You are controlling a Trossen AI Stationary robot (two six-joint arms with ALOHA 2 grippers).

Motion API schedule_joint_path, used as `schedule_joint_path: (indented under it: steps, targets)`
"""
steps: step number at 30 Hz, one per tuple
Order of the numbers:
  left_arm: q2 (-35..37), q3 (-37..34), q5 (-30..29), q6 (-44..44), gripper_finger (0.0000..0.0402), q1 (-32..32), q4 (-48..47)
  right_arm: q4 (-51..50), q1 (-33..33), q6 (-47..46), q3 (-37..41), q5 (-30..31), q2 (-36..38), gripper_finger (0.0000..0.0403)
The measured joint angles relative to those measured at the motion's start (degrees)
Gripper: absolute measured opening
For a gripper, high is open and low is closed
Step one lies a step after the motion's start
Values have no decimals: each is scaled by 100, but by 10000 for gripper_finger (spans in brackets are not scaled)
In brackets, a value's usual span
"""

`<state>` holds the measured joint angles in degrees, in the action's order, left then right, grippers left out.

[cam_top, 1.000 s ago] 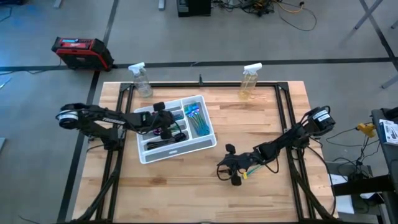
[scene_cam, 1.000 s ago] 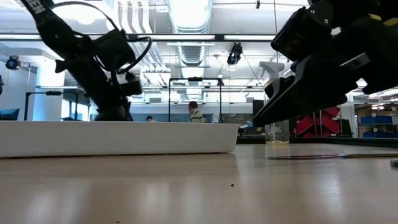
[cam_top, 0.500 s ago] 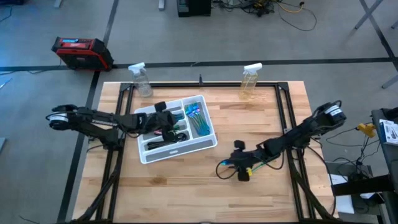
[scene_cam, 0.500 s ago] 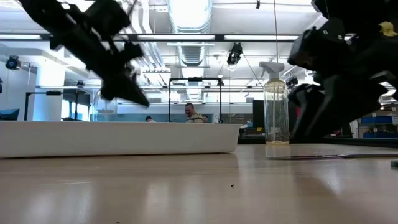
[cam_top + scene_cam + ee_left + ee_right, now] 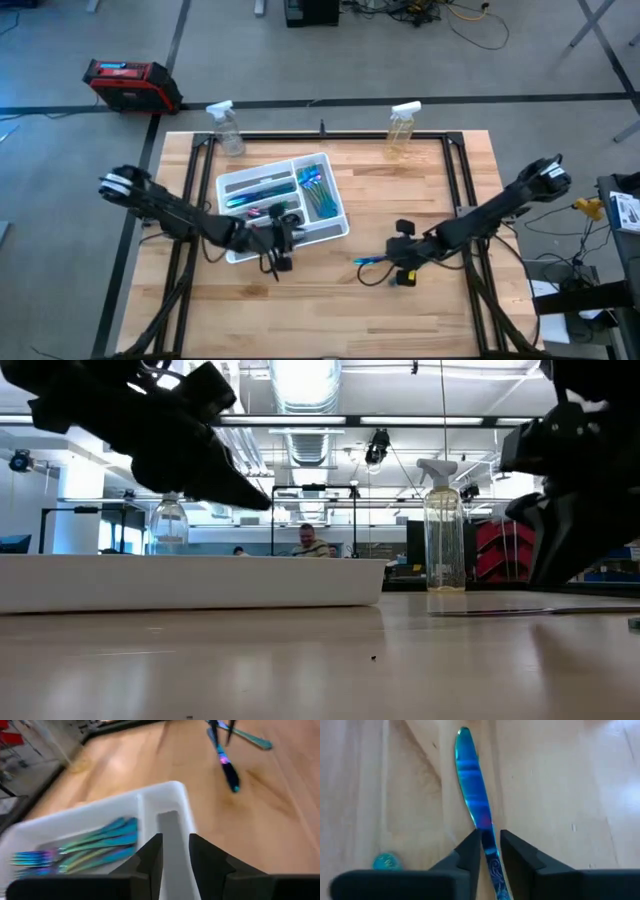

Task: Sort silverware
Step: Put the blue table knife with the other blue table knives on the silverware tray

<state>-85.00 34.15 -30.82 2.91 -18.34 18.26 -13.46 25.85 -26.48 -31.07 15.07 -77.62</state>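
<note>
A white divided tray [image 5: 337,232] sits left of the table's middle with iridescent teal and blue silverware [image 5: 318,190] lying in its compartments [image 5: 95,845]. My left gripper [image 5: 280,238] hovers open over the tray's near right part [image 5: 175,852], with nothing between its fingers. A blue knife [image 5: 368,262] lies flat on the wood right of the middle, and my right gripper [image 5: 400,256] is closing on it. In the left wrist view, a second teal utensil [image 5: 252,740] lies on the wood beyond the knife [image 5: 227,767]. My right gripper has the knife's handle [image 5: 488,840] between its two fingers [image 5: 470,849], at about the knife's middle. The fingers come slanting down from the table's right and straddle the knife across its length. The knife lies flat on the table, its blade end [image 5: 464,740] pointing away from the gripper.
Two clear spray bottles [image 5: 226,128] [image 5: 404,128] stand at the table's far edge. A small teal round thing [image 5: 387,862] lies on the wood beside the knife. Bare wood stretches between the tray and the knife and along the near edge.
My left gripper has swung from over the tray's middle toward the table's near edge and now hovers at the tray's near right part. My right gripper has shifted a little toward the table's right edge and tipped more steeply downward.
</note>
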Motion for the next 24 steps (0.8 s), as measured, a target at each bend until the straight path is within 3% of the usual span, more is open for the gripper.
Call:
schedule_joint_path:
  steps: [4, 15, 20, 24]
  targets:
    - [-658, 378, -1, 110, 78, -159, -15, 943, -2, 108, 0, 6, -533, 6]
    - [-1398, 1253, 179, 56, 77, -235, -541, 3127, -309, 642, -410, 99, -2209, 1]
    - [-1572, 1372, 481, 95, 77, -235, -497, 3285, -310, 1281, -940, 86, -2456, 0]
    - [-1812, 1471, 858, 110, 77, -250, -316, 3315, -256, 1631, -1110, 285, -2168, 0]
